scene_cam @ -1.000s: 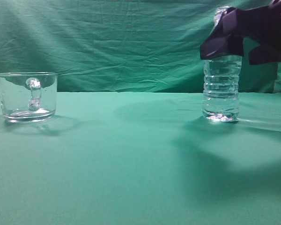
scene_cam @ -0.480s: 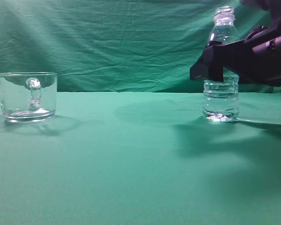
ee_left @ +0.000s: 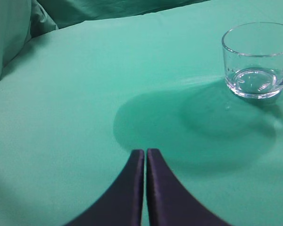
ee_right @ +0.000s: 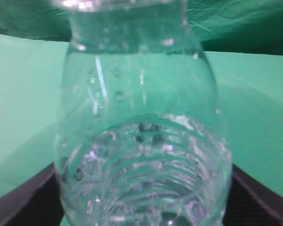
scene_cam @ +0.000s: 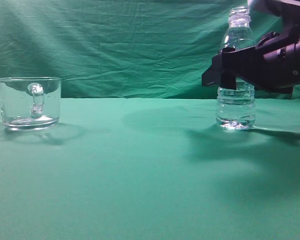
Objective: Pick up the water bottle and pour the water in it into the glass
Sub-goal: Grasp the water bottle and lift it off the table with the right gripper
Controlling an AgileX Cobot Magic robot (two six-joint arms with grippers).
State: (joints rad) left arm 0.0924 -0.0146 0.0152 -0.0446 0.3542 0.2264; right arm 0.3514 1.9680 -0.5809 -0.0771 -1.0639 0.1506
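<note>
The water bottle stands upright on the green cloth at the right, its cap off. It fills the right wrist view, with water in its ribbed lower part. My right gripper reaches in from the right at the bottle's mid-height. Its dark fingers sit on either side of the bottle, close to its walls. The glass stands at the far left, handle toward the camera, and also shows in the left wrist view. My left gripper is shut and empty above the cloth, short of the glass.
A wrinkled green backdrop hangs behind the table. The green cloth covers the whole table between the glass and the bottle. The cloth rises in a fold at the left wrist view's top left.
My right gripper came down from the bottle's neck to its mid-height over the last second and has barely moved since half a second ago. The bottle and glass have not moved.
</note>
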